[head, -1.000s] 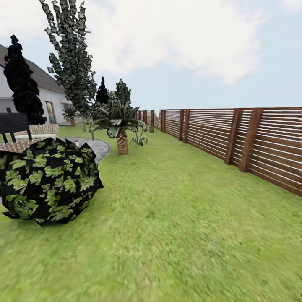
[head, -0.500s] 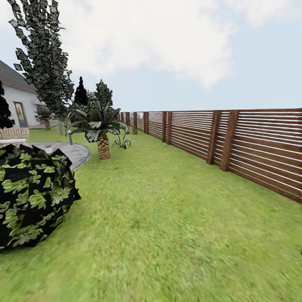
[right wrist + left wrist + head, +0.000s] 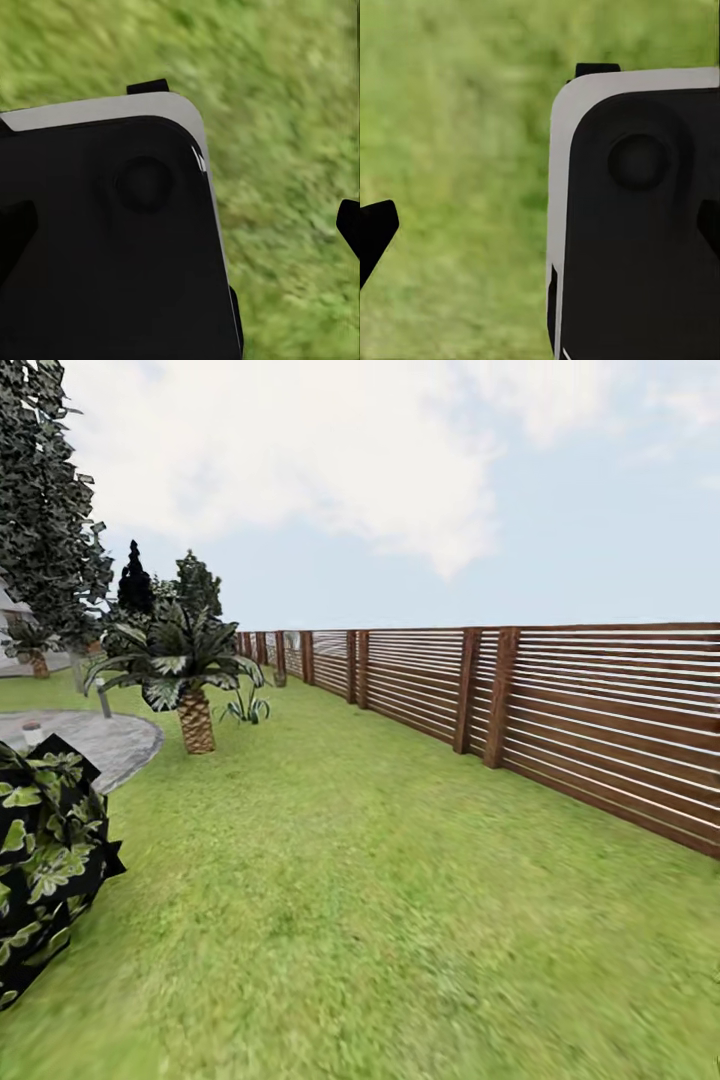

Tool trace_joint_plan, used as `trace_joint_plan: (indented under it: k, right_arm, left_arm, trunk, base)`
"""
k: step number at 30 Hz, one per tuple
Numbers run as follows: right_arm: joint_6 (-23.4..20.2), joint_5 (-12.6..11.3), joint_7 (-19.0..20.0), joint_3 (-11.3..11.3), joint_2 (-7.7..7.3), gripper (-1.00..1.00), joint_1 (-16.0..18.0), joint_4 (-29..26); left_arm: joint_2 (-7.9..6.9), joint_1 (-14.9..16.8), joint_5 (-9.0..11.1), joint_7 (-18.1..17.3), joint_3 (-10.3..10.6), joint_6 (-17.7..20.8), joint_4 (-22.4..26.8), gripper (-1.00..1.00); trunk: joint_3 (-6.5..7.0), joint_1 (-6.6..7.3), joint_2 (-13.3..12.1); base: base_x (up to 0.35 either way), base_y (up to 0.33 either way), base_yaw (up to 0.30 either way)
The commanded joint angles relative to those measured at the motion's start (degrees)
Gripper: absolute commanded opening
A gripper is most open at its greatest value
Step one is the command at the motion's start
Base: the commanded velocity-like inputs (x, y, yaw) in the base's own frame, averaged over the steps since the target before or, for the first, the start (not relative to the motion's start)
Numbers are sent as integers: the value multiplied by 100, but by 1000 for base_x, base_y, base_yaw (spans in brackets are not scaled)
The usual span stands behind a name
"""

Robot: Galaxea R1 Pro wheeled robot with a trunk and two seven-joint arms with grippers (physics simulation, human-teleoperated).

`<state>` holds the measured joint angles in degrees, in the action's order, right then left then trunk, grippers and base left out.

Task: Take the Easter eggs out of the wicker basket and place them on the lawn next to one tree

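The Easter eggs and the wicker basket are out of view. The lawn (image 3: 380,900) spreads ahead of me across the garden. A tall tree (image 3: 45,540) with dark, pale-flecked leaf clumps stands at the far left. In the left wrist view my left gripper (image 3: 540,229) hangs open over grass, one black fingertip (image 3: 375,234) at each side, nothing between them. In the right wrist view my right gripper (image 3: 180,225) is likewise open and holds nothing, its fingertips (image 3: 349,225) wide apart.
A brown slatted fence (image 3: 560,710) runs along the right side. A leafy dark bush (image 3: 45,860) sits close at the left, beside a grey paved patio (image 3: 110,745). A short palm (image 3: 195,715) stands beyond. My own black and white base (image 3: 637,225) shows beside the grass.
The whole head picture has slid leftward, so the camera has turned right: the bush, palm and tree now sit nearer the left edge, and the house is nearly gone from view.
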<state>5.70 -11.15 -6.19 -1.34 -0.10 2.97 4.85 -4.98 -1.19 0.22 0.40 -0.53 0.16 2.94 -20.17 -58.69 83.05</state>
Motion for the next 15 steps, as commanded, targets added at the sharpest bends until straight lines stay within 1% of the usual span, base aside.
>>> trace_joint_plan:
  k: [1, 13, 15]
  right_arm:
    - [45, -45, 4, -15, 1, 100, 10, 25]
    - [41, -45, -2, -15, 1, 100, 10, 25]
    - [38, -50, -23, -15, -2, 100, 10, 25]
  left_arm:
    - [-1, -5, 3, 4, -6, 2, 13, 100]
    - [5, -5, 4, 4, -9, 2, 10, 100]
    - [6, -5, 4, 4, -7, 2, 13, 100]
  trunk:
    - [0, -4, 3]
    - [60, -4, 3]
    - [70, -4, 3]
  base:
    - [328, 0, -258]
    - [328, 0, -257]
    - [328, 0, -185]
